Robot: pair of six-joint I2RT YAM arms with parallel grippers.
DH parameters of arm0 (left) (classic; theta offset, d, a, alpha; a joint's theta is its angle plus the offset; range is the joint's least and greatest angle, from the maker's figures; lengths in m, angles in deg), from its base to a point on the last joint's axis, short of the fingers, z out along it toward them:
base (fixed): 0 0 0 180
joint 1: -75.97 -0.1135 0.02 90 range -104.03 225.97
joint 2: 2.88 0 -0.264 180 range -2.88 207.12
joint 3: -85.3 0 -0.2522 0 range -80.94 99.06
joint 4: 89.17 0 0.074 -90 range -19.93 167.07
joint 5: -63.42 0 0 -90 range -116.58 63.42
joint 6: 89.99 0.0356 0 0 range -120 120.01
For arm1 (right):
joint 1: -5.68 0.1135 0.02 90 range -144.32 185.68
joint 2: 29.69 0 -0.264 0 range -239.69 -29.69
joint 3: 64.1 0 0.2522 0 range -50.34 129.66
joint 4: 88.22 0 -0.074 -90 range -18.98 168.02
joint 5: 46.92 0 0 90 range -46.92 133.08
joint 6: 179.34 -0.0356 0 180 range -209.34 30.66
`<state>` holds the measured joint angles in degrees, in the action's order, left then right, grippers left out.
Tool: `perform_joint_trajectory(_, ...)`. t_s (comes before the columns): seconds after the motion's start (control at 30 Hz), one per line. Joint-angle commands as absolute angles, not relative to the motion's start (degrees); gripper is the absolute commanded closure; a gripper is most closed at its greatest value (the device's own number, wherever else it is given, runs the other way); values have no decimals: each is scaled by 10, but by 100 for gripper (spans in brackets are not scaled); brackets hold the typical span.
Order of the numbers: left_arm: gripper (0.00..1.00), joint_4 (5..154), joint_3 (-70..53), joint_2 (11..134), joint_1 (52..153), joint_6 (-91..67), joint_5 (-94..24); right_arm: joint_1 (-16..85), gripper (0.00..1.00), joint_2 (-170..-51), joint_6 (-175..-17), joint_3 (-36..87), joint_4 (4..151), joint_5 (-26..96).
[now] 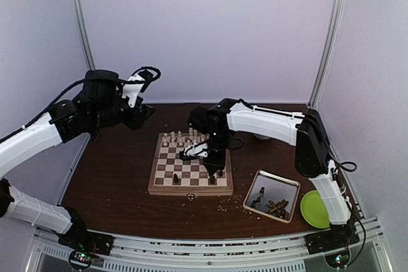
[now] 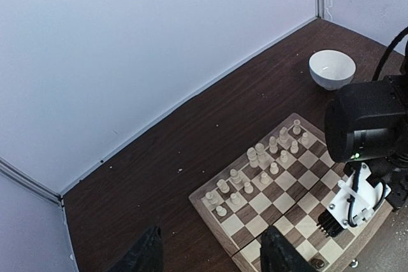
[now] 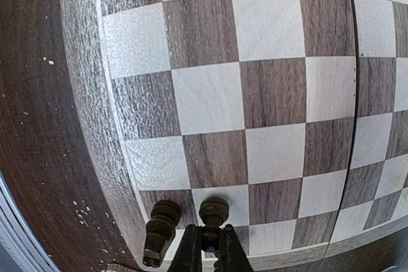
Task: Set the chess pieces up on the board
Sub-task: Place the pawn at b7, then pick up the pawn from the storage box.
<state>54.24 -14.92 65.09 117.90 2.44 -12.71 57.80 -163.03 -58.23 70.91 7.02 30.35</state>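
The board (image 1: 153,181) lies mid-table, with cream chess pieces (image 1: 182,138) in rows along its far side and a few dark ones (image 1: 176,178) on the near row. My right gripper (image 3: 212,246) is shut on a dark piece (image 3: 214,210), held low over a pale square by the board's edge. Right beside it stands another dark piece (image 3: 160,221). In the top view the right gripper (image 1: 215,169) is over the board's near right part. My left gripper (image 2: 210,250) hangs open and empty, high above the bare table to the left of the board.
A metal tray (image 1: 294,202) holding several dark pieces (image 1: 277,207) sits right of the board, with a green plate (image 1: 315,209) beyond it. A white bowl (image 2: 331,68) stands at the back right. Pale crumbs (image 1: 223,205) dot the table by the board's near edge.
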Motion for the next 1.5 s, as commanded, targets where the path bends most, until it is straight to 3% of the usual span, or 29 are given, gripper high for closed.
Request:
perform_joint_trajectory(0.0,47,552,-139,636,1175,31,-130,580,98,-1638,-588,722,64,322)
perform_joint_trajectory(0.27,47,552,-139,636,1176,32,-130,580,96,-1645,-588,722,68,336)
perform_joint_trajectory(0.5,47,552,-140,636,1175,33,-132,580,78,-1639,-592,725,64,331)
perform_joint_trajectory(0.97,46,552,-141,640,1175,33,-128,558,76,-1550,-579,707,53,339)
perform_joint_trajectory(1.47,47,552,-134,698,1175,19,-147,441,79,-1233,-551,230,227,286)
